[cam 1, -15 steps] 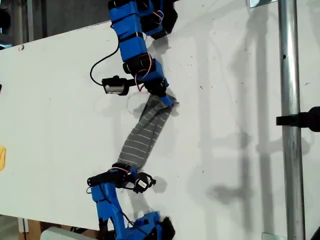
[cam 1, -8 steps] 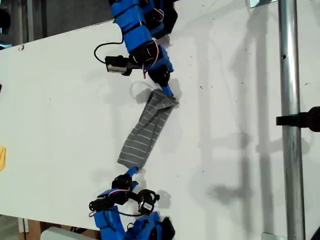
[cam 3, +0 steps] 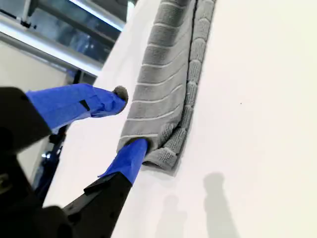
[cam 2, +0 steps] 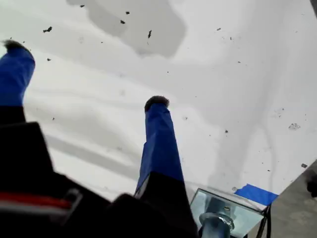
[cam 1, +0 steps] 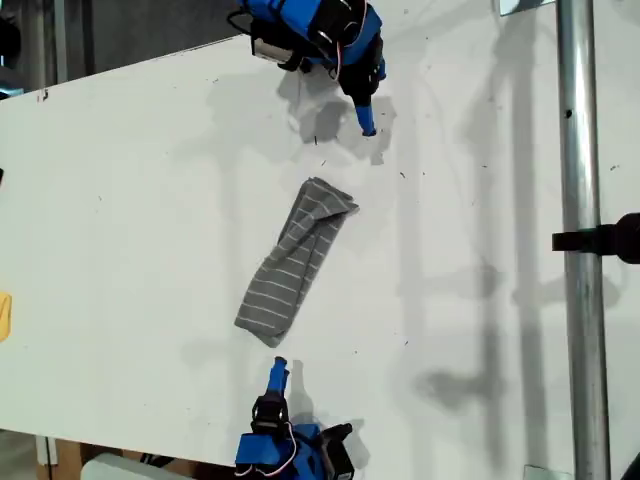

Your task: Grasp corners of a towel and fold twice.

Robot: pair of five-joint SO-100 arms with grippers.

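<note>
White tabletop (cam 1: pixel 130 200) fills the exterior view, with a metal pole (cam 1: pixel 580 240) along its right. The towel (cam 1: pixel 295 262) lies near the middle as a narrow folded strip running from about one o'clock to seven o'clock, nothing gripping it.

Our first gripper (cam 2: pixel 84 74) looks down on bare table, jaws spread, holding nothing. Our second gripper (cam 3: pixel 130 119) is also parted and empty, with the strip's near end just beyond its fingertips.

A second ago our second gripper pinched the strip's near end; half a second ago it had let go but stayed close. Now both arms sit pulled back to twelve and six o'clock. We judge the folding not yet finished.
</note>
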